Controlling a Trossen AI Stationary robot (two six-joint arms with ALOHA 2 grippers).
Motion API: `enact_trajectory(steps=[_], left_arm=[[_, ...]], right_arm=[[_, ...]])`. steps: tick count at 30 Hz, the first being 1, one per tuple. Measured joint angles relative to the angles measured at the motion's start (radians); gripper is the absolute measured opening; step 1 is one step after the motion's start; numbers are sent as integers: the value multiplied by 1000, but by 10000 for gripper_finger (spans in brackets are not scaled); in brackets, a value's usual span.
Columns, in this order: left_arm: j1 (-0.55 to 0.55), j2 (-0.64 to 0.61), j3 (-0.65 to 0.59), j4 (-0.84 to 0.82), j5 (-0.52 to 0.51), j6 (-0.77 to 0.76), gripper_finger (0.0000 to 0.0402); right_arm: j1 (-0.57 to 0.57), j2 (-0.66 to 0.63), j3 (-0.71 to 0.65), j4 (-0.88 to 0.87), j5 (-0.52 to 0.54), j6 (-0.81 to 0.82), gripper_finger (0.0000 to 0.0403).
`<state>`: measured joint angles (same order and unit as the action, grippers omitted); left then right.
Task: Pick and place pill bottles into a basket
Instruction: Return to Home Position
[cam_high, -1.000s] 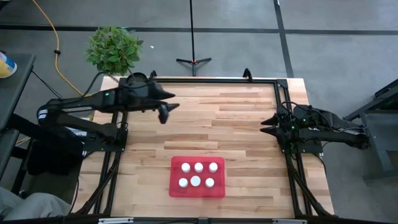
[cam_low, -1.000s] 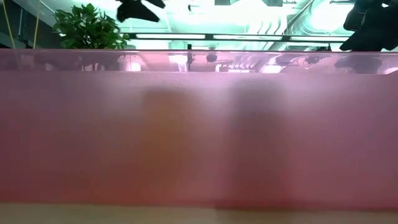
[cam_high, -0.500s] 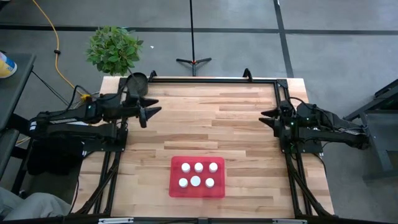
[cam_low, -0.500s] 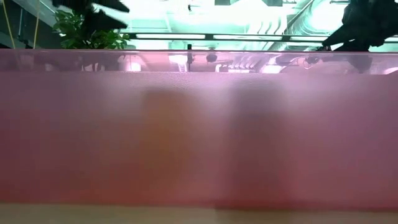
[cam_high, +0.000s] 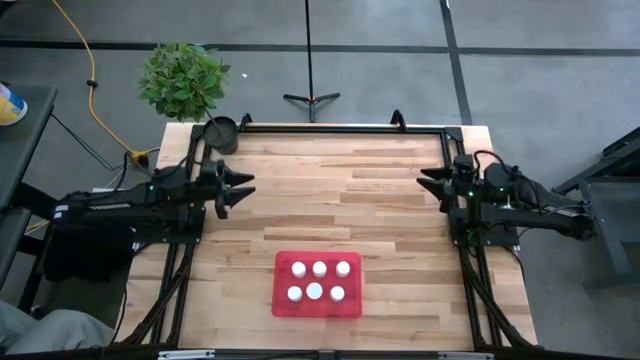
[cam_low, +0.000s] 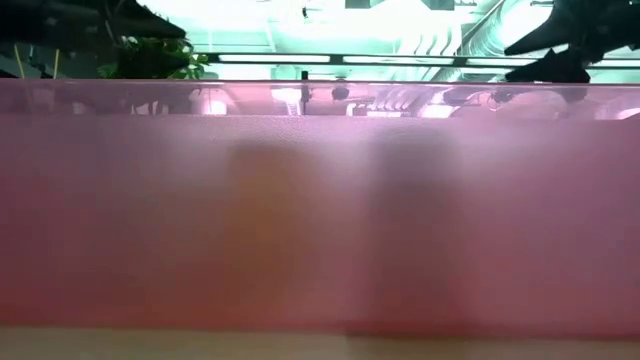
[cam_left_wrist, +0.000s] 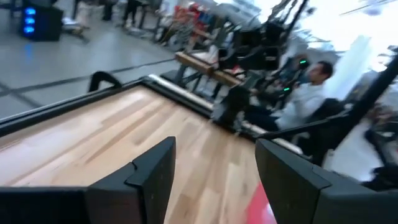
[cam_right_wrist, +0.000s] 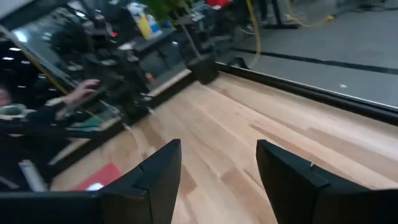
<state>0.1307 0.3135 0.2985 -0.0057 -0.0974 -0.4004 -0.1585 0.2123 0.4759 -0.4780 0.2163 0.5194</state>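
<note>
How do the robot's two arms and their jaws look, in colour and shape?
The left arm and the right arm are both black, slim and jointed. Each ends in two flat, angular, matte black jaws with pointed tips. Thin dark cables loop near the right arm.

The basket's red wall (cam_low: 320, 200) fills the frame. Two dim upright shapes (cam_low: 255, 230) show through it near centre. Plant (cam_low: 150, 62) at 11 o'clock; table strip (cam_low: 320, 346) at 6 o'clock.
</note>
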Motion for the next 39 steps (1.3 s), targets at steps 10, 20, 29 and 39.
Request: enact_trajectory(steps=[10, 20, 29, 39], left_arm=[[0, -23, -106, 193, 88, -15, 253], [0, -23, -224, 426, 95, -50, 253], [0, -23, -225, 429, 126, -57, 253], [0, -9, -224, 402, 124, -42, 253]], right_arm=[[0, 0, 0, 120, -50, -36, 199], [29, -12, -53, 228, -129, -52, 199], [87, -74, -347, 656, -163, -19, 199], [93, -132, -465, 816, -223, -16, 199]])
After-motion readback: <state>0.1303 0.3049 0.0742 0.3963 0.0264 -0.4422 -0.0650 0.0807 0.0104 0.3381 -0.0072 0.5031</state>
